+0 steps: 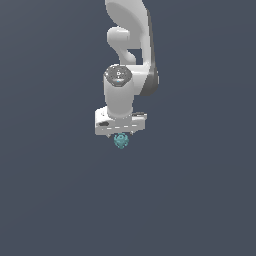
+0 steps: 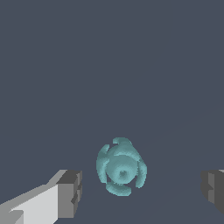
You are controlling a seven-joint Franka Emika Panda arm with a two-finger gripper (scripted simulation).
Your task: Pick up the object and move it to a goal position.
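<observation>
- Wrist view, item one: the object (image 2: 121, 166), a teal-turquoise roundish lump, bumpy and ribbed, with a small dark hollow at its centre. It lies on the plain grey floor (image 2: 109, 65), between the two finger pads and touching neither.
- Item two: gripper (image 2: 142, 189), white body with dark grey pads. I read the fingers (image 2: 70, 192) as spread wide, with clear floor showing on both sides of the lump; the second pad is cut off at the frame edge.
- Exterior view, item three: the object (image 1: 120, 141) sits at 6 o'clock from the gripper (image 1: 120, 134), just under the white hand. The fingertips themselves are mostly hidden there by the hand body, so I cannot tell their height above the floor.
- Handling, my judgement: tiny beside the gripper, so probably very light; looks rigid. The round shape may roll or squirt out if pinched off-centre, though the ridges should give the pads some bite.
- Hold point, my judgement: across its widest middle, pads on opposite flanks, with the lump centred between them first, since it sits nearer one pad.
- No goal marker shows in either view.
</observation>
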